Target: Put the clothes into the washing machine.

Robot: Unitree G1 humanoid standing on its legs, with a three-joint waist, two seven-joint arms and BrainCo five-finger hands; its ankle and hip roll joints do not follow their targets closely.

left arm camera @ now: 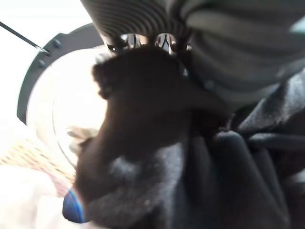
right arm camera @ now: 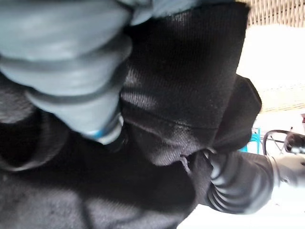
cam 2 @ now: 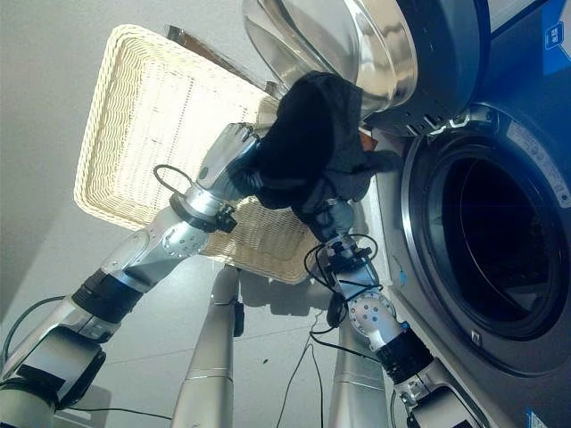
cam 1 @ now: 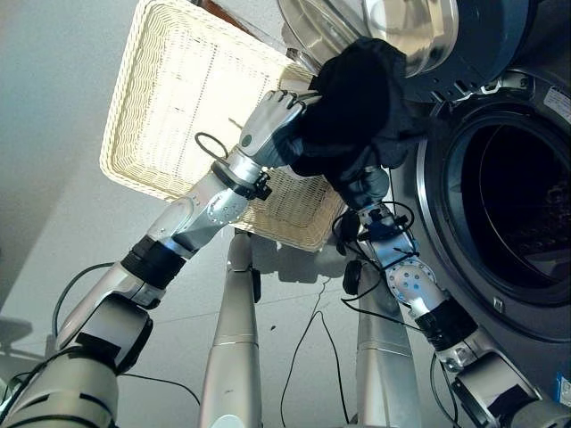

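Observation:
A bunched black garment [cam 1: 361, 102] hangs in the air between my two hands, above the far right corner of the wicker basket [cam 1: 178, 107]. My left hand [cam 1: 272, 120] grips its left side, silver fingers curled into the cloth. My right hand [cam 1: 366, 189] sits under the bundle, its dark ribbed cover poking out below the cloth [right arm camera: 181, 95]. The garment hangs just left of the washing machine's round drum opening [cam 1: 522, 205], in front of the lower edge of the open door [cam 1: 401, 31].
The cream wicker basket rests on the pale floor [cam 1: 53, 223] to the left of the machine. The open door's shiny bowl [cam 2: 357, 45] juts out above the garment. The grey door ring [cam 1: 437, 232] frames the dark drum.

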